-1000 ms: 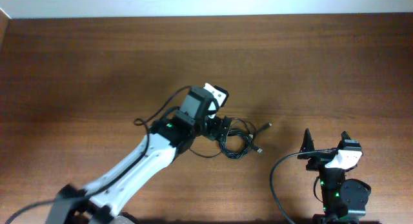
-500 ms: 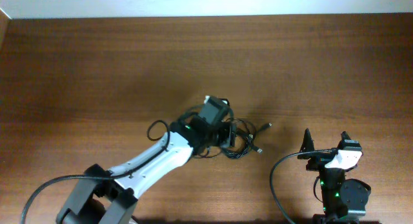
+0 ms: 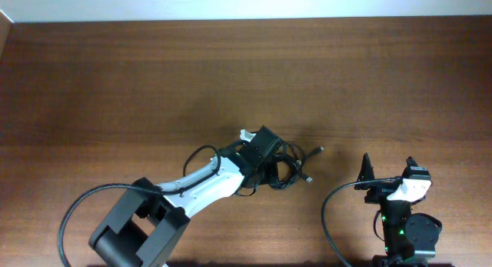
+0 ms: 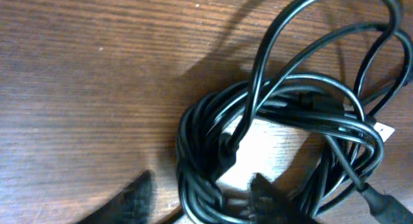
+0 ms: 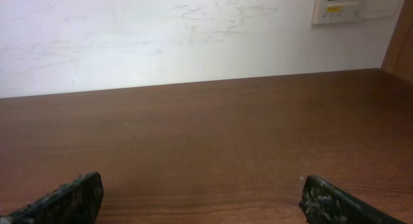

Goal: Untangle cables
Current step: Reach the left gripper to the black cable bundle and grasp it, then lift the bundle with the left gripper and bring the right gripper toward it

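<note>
The cables (image 3: 290,170) lie as a tangled pile of thin black loops at the table's middle, with small plug ends (image 3: 319,150) sticking out to the right. In the left wrist view the cables (image 4: 290,114) fill the right half of the frame as a knotted coil. My left gripper (image 3: 269,165) is down on the pile's left side. Its fingers (image 4: 205,201) are apart and straddle several strands of the coil. My right gripper (image 3: 388,165) is open and empty at the front right, well clear of the pile. The right wrist view (image 5: 203,201) shows only bare table between its fingers.
The brown wooden table (image 3: 115,82) stretches far to the left and back. A thick black arm cable (image 3: 329,213) curves beside the right arm's base. A white wall (image 5: 193,37) stands behind the table's far edge.
My left arm has moved its gripper toward the front and down onto the cable pile. The pile has barely shifted. The right arm has not moved.
</note>
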Robot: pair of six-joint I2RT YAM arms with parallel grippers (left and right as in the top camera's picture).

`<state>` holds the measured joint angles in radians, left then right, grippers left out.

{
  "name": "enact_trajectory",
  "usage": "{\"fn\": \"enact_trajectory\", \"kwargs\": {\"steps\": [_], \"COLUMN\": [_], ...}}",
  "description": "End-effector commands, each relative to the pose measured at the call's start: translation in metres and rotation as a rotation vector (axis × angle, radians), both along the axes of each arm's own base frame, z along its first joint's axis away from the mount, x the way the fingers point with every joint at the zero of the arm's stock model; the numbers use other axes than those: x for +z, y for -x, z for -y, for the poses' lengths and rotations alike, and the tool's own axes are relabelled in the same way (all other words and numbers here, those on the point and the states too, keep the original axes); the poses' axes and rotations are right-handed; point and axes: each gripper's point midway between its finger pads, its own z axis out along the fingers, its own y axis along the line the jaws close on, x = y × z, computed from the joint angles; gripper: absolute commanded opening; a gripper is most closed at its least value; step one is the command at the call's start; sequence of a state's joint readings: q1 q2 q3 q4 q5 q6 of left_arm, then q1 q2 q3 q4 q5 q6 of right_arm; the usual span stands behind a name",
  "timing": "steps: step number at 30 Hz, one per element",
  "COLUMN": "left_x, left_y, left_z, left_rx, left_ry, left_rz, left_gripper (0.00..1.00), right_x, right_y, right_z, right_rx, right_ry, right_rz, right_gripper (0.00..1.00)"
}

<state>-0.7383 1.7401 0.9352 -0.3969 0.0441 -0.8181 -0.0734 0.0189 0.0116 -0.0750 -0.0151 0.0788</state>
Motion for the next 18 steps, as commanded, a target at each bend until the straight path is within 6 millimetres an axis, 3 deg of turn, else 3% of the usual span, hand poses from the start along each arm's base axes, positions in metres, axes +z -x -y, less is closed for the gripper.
{"fn": "enact_trajectory", "kwargs": {"steps": [1, 5, 10, 18], "left_x": [-0.002, -0.001, 0.002, 0.058], "left_y": [-0.007, -0.010, -0.015, -0.065], "left_z": [0.000, -0.002, -0.005, -0.044], "left_rx": [0.031, 0.038, 0.010, -0.180], "left_ry": [-0.007, -0.015, -0.021, -0.065], "left_rz": [0.015, 0.032, 0.048, 0.278], "left_gripper": [0.36, 0.02, 0.00, 0.00], "right_x": [-0.004, -0.004, -0.004, -0.004], "right_y": [0.000, 0.000, 0.000, 0.000], "right_z": [0.004, 0.004, 0.004, 0.004], "right_rx": [-0.018, -0.018, -0.018, -0.018], "right_ry": [-0.003, -0.003, -0.003, -0.003], "right_rz": [-0.011, -0.011, -0.011, -0.011], "right_gripper": [0.98, 0.98, 0.98, 0.98]}}
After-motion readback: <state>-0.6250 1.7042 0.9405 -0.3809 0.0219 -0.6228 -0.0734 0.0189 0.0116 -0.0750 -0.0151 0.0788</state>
